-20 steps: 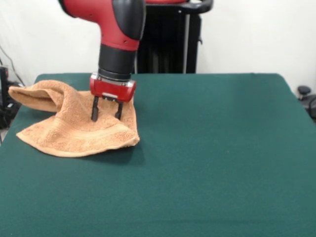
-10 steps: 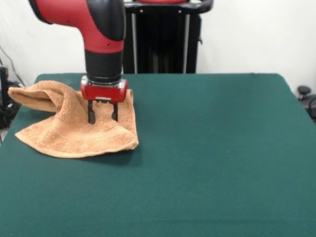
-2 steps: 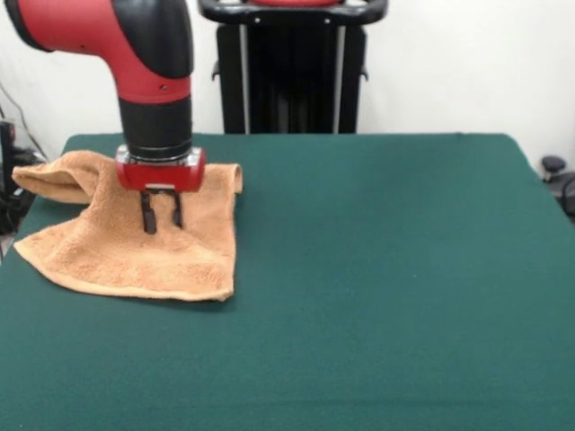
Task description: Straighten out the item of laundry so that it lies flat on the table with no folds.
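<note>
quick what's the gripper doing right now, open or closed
Gripper: open, fingers apart, tips down on the orange towel; no fold visibly pinched.

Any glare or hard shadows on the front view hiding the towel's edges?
Front view: even, soft light, no glare; the orange-tan terry towel throws only a thin shadow on the dark green felt table; the black pincer stands out clearly against it.

The end effector (image 3: 161,218) has slid left, and the towel (image 3: 135,247) lies flatter.

White wall (image 3: 449,63) behind; dark clutter (image 3: 559,180) at right edge.
</note>
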